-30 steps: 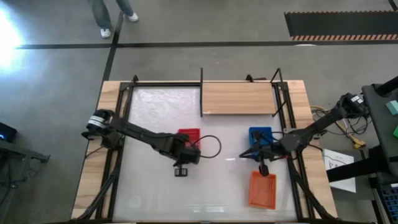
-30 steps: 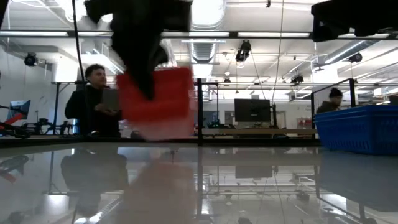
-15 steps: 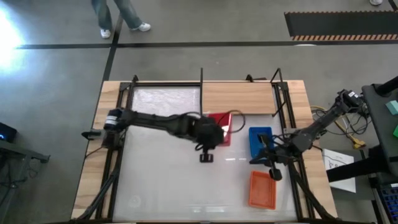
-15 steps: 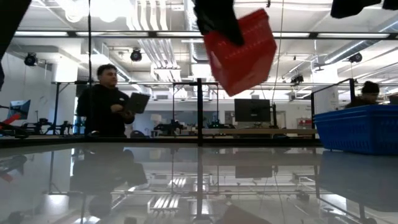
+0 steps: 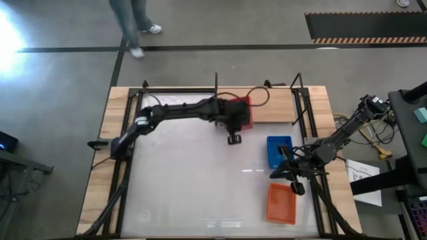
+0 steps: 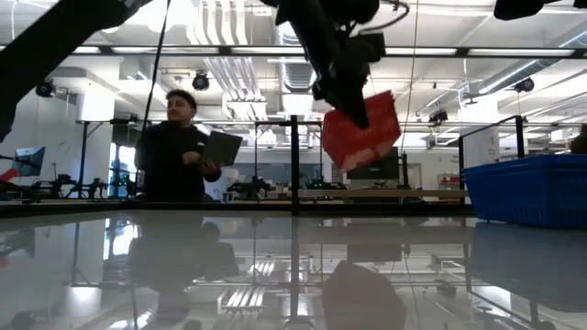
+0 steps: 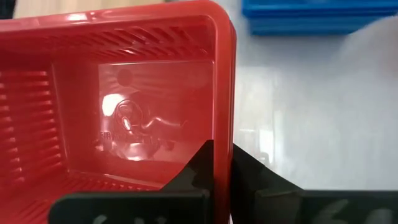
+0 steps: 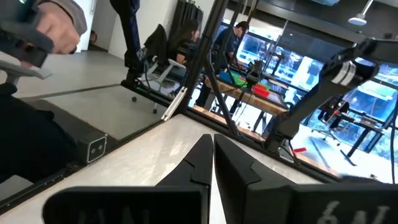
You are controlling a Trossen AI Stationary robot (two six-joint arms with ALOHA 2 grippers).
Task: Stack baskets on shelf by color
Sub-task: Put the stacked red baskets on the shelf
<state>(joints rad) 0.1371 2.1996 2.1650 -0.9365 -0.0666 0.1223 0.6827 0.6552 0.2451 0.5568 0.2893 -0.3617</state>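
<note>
My left gripper (image 5: 235, 123) is shut on a red mesh basket (image 5: 241, 110), held in the air over the left end of the light-wood shelf (image 5: 277, 107). In the low view the red basket (image 6: 360, 130) hangs tilted above the shelf board (image 6: 404, 193). A blue basket (image 5: 279, 151) and an orange basket (image 5: 281, 203) rest on their bottoms on the white tabletop at the right. My right gripper (image 5: 292, 175) is shut and empty between them; its fingertips (image 8: 212, 142) meet. The other baskets are out of view. My left gripper (image 7: 222, 152) pinches one side wall of the red basket at its rim (image 7: 224, 118), near a corner, one finger inside the basket and one outside. The fingers lie across the rim. The basket is lifted clear of the table and shelf, and tilted.
Black frame posts (image 5: 216, 87) stand at the shelf's ends, and black rails run along the table's sides. A person with a tablet (image 6: 179, 147) stands beyond the far edge. The white tabletop (image 5: 187, 180) stretches left of the baskets.
My left gripper has lifted the red basket from the table's middle and carried it up, toward the far edge and to the right, until it hangs over the shelf's left end; the basket has tipped on the way. My right gripper has drawn back a little from the blue basket toward the near edge.
</note>
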